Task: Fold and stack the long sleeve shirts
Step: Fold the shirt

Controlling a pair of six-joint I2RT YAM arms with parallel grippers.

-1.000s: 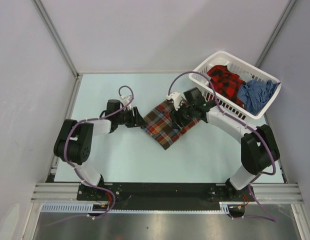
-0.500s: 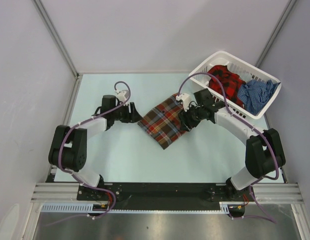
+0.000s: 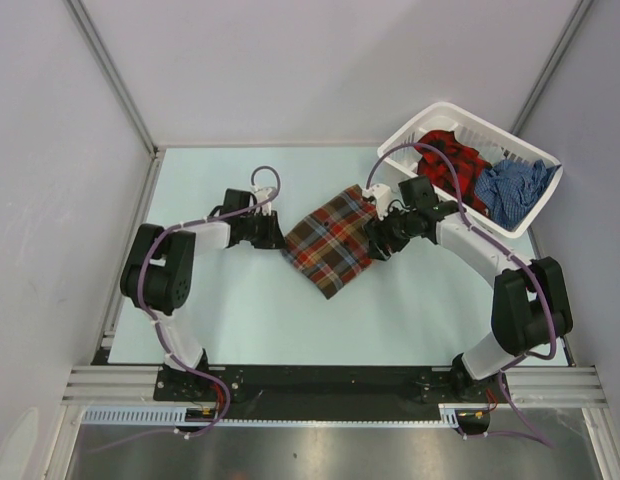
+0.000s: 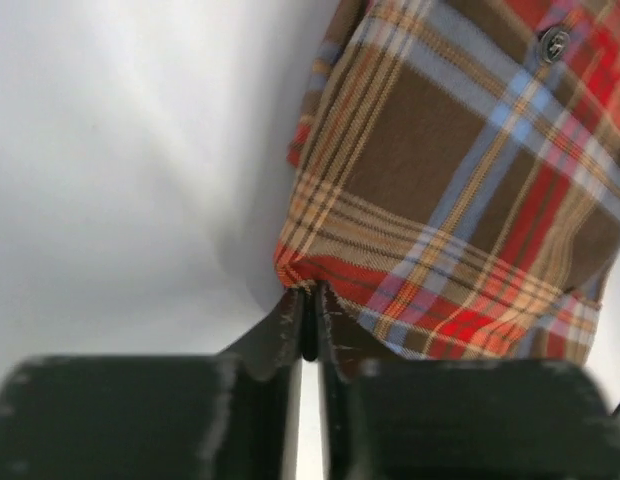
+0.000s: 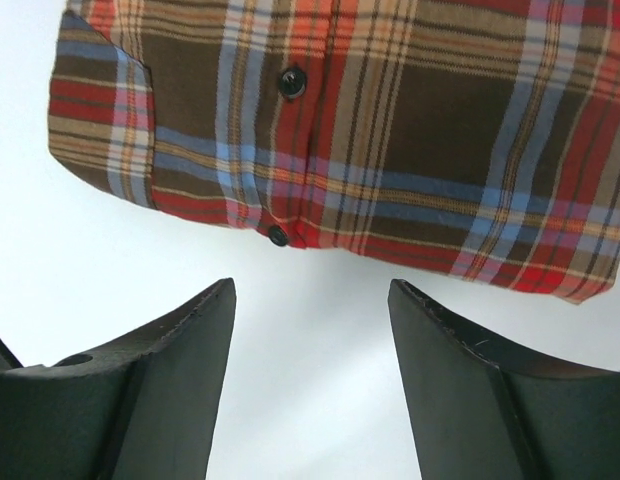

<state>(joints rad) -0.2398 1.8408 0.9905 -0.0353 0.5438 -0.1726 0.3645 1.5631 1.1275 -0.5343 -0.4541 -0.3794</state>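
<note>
While the brown plaid shirt (image 3: 330, 240) lies as a tilted, folded rectangle mid-counter (image 3: 250, 300), you look to be finishing its fold, with two more garments to go: the red-and-black shirt (image 3: 452, 160) and the blue checked shirt (image 3: 510, 190) sit heaped in the white basket (image 3: 445, 106) at the far right. Your left end effector (image 4: 308, 300) has its fingers pressed together at the shirt's left corner, where the hem puckers into the tips, so it seems to be nipping the cloth. Your right end effector (image 5: 310, 290) is spread wide, nothing between the fingers, its tips just short of the shirt's right edge. The next move, as I judge it, calls for squaring or smoothing this bundle without dragging it open. Then send the free right arm to the basket. From the overhead view you get the layout and the basket's contents, but neither grip can be read there. Only the wrist views settle that. The right one also shows two dark buttons (image 5: 290, 82) along the placket, and the left shows the pinched corner close up.
</note>
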